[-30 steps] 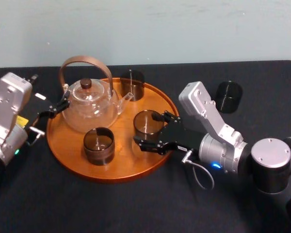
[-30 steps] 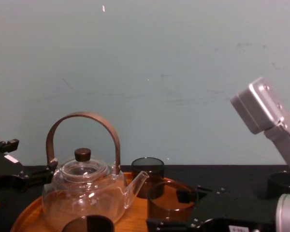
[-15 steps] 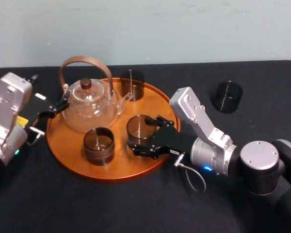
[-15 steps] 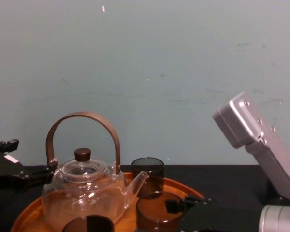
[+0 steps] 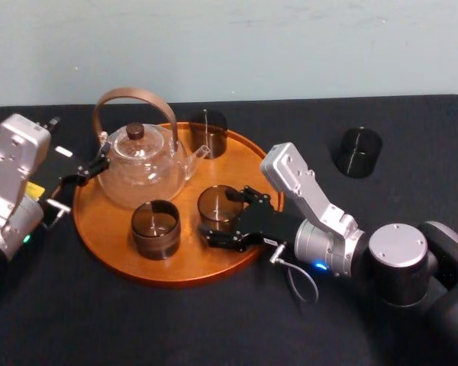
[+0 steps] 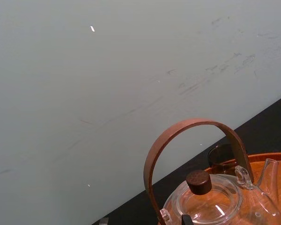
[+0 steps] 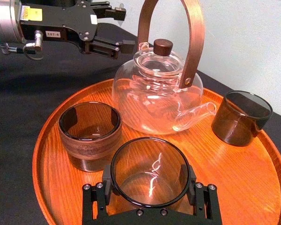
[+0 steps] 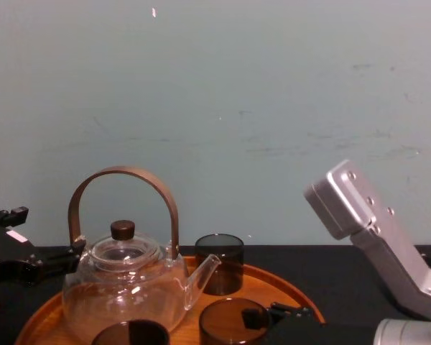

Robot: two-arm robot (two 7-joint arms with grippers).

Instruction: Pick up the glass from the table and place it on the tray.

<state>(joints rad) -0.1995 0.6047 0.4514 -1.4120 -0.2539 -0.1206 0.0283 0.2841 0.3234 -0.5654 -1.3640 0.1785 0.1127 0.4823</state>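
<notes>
While my right tool [image 7: 146,187] stays closed on the smoky brown glass tumbler [image 5: 218,206], one finger on each side of its wall, the last second has carried us leftward and down. The tumbler sat higher and nearer the right rim; now it is low over the floor of the large round orange-brown wooden tray [image 5: 107,229], well inside the rim. Whether its base already touches the wood I cannot tell. I judge the carry done, with only the set-down and release left. Just beside it to my left stands a glass cup in a dark wooden sleeve [image 5: 155,227], close enough that I should open gently. Beyond are the clear glass teapot with the brown arched handle [image 5: 141,164] and my left tool [image 5: 84,174], parked with fingers apart by the teapot, unmoved. Farther off, another smoky glass [image 5: 208,132] stands at the tray's far rim, and a dark glass [image 5: 359,151] waits on the matte black table [image 5: 137,328].
</notes>
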